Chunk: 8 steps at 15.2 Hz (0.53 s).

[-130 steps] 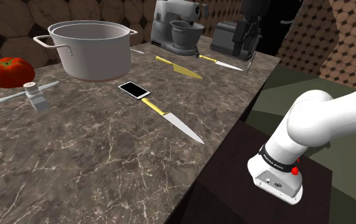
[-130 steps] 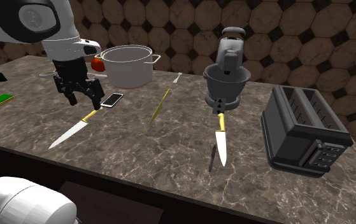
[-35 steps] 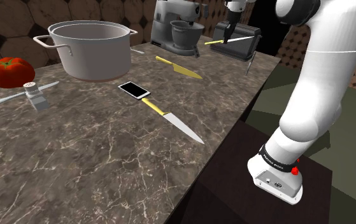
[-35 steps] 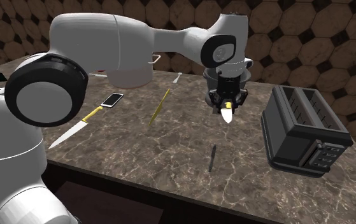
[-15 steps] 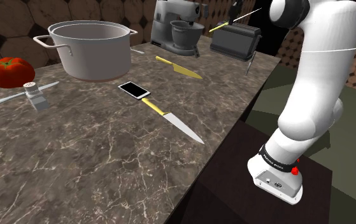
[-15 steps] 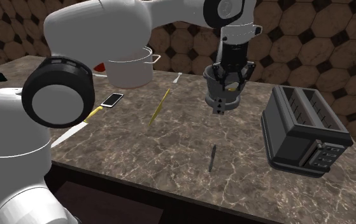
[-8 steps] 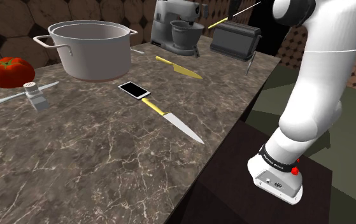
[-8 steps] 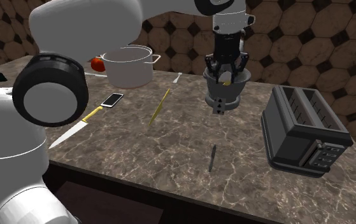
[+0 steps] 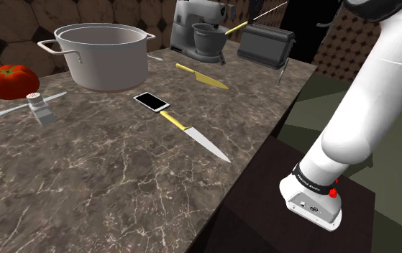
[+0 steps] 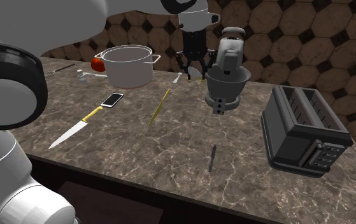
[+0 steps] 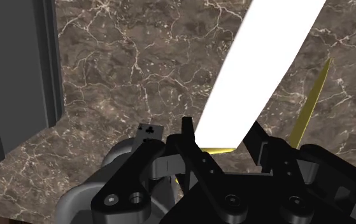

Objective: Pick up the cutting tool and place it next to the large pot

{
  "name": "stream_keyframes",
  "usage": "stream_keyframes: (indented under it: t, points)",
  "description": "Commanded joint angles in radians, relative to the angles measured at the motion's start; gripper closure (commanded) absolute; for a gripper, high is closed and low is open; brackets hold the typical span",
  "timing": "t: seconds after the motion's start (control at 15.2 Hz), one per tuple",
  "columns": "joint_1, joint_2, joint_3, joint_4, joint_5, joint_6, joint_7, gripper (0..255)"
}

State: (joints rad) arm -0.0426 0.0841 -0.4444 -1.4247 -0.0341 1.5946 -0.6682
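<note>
Holding a yellow-handled knife (image 11: 259, 70) aloft over the dark marbled counter (image 10: 170, 146), clamped by the handle between the two fingers of the black gripper (image 10: 192, 69). Hanging, in the second exterior view, above the back of the countertop between the large grey pot (image 10: 128, 67) and the grey stand mixer (image 10: 228, 63), just beside the mixer in that picture and apart from the pot. Pointing its broad white blade away from the hand in the wrist view, out over the marble, with a second, all-yellow knife (image 11: 313, 102) lying flat below. Showing in the shoulder view as a thin slanted line in the air, handle end low by the mixer bowl, tip high above the dark toaster (image 10: 300, 127). Sharing the counter with a third knife (image 10: 74, 129), yellow handle just beside a phone (image 10: 113, 99), a red tomato (image 10: 97, 63) beside the pot, and a slim dark pen-like object (image 10: 213, 157) in front of the toaster. Reaching in on a white arm (image 9: 364, 108) from the stand (image 9: 257, 208) at the shoulder view's lower right.
</note>
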Motion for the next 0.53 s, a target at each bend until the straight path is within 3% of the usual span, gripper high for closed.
stream_keyframes:
  t: [0.0, 0.46]
  points:
    - [0.036, -0.051, 0.025, -0.056, -0.029, 0.006, 0.059, 255]
    - [0.127, -0.174, 0.124, -0.19, -0.087, 0.009, 0.249, 255]
